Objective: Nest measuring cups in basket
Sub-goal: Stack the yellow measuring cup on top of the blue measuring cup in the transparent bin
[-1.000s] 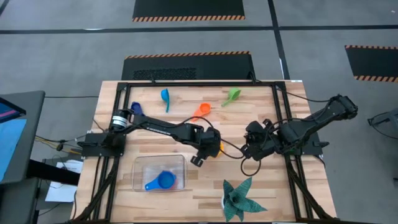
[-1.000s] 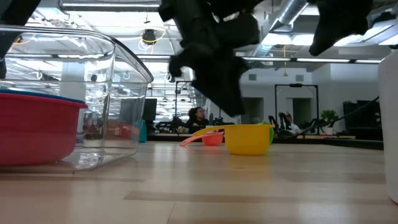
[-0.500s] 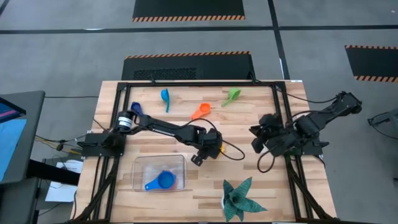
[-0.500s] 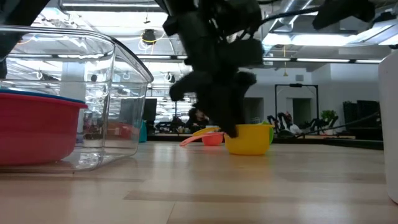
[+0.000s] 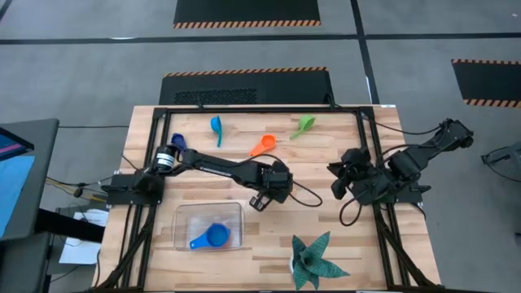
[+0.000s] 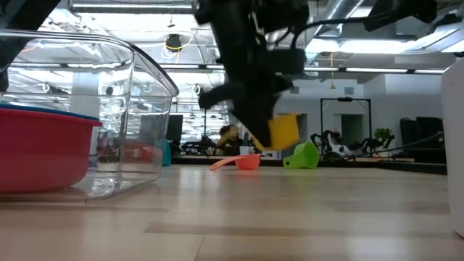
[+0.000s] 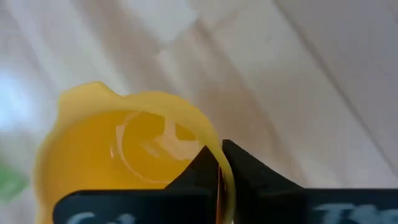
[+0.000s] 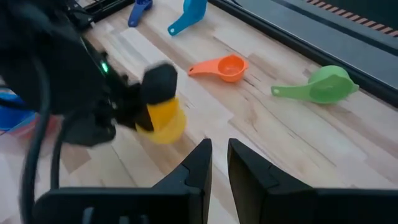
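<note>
My left gripper (image 5: 275, 185) is shut on the yellow measuring cup (image 6: 283, 130), which hangs tipped above the middle of the table. The clear basket (image 5: 186, 218) stands at the near left and holds a blue cup (image 5: 215, 237) sitting in a red cup (image 6: 43, 152). Four more cups lie on the far part of the table: dark blue (image 5: 177, 142), light blue (image 5: 216, 128), orange (image 5: 264, 145) and green (image 5: 304, 125). My right gripper (image 5: 335, 183) waits at the right, a narrow gap between its fingers (image 8: 202, 155) and nothing in it. My left gripper pinches the yellow cup's rim wall (image 7: 210, 138), one finger (image 7: 199, 167) inside the bowl and the other (image 7: 249, 167) outside. The fingers come down at it from above. The cup is lifted clear of the table and tilted (image 8: 163, 121).
A dark green spiky plant (image 5: 313, 260) stands at the near right. Black frame rails (image 5: 260, 108) run along the table's far and side edges. Bare wood lies between the basket and the plant.
My left gripper has dropped onto the yellow cup, shut on its rim and lifted it off the table, and the cup now hangs tipped. My right gripper has drawn back toward the table's right edge.
</note>
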Action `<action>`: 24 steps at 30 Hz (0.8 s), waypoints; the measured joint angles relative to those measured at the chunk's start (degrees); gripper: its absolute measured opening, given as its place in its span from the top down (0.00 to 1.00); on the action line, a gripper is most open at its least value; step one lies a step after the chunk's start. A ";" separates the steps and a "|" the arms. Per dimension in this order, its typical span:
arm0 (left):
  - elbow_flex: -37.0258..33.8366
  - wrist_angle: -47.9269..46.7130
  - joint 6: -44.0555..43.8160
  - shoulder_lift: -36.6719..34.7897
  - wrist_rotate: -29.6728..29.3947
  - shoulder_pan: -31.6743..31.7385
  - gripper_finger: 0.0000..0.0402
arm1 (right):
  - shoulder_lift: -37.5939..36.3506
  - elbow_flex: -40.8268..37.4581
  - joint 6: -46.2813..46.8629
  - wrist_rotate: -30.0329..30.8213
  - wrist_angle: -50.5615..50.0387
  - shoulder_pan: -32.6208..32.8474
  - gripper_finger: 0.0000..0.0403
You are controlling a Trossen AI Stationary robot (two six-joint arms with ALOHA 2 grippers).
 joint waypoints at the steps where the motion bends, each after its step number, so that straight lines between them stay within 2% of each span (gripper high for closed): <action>1: 2.02 -3.42 -0.31 0.00 -1.15 0.00 0.99 | 0.32 0.00 0.00 0.00 -0.03 0.00 0.81; 5: 11.32 -18.79 -5.47 0.04 -3.34 0.02 1.00 | 1.60 0.00 0.08 -0.09 -0.80 0.00 0.81; 9: 20.27 -42.04 -18.15 -0.02 1.10 -0.31 1.00 | 2.87 0.00 2.15 -0.20 -1.70 -0.07 0.81; 10: 21.68 -46.58 -21.13 -0.06 2.14 -0.57 1.00 | 3.07 0.00 2.37 -0.20 -1.70 -0.07 0.81; 11: 21.83 -47.06 -24.07 -0.73 3.17 -0.89 1.00 | 3.27 0.00 2.40 -0.24 -1.74 -0.01 0.81; 13: 19.00 -44.93 -29.43 -4.61 8.23 -1.79 1.00 | 3.74 0.00 2.56 -0.38 -1.69 0.02 0.81; 15: 17.52 -46.64 -31.88 -8.94 14.78 -2.92 1.00 | 4.25 0.00 3.79 -0.43 -2.08 0.02 0.81; 16: 16.42 -45.81 -34.35 -11.28 15.43 -3.71 1.00 | 4.51 0.00 4.49 -0.44 -2.53 0.06 0.81; 21: 6.15 -45.31 -50.45 -22.88 9.85 -9.34 1.00 | 5.77 -0.03 5.53 -0.60 -3.00 0.39 0.81; 24: -3.14 -44.34 -63.55 -30.37 5.84 -14.22 1.00 | 6.30 0.04 7.10 -0.51 -2.84 0.42 0.81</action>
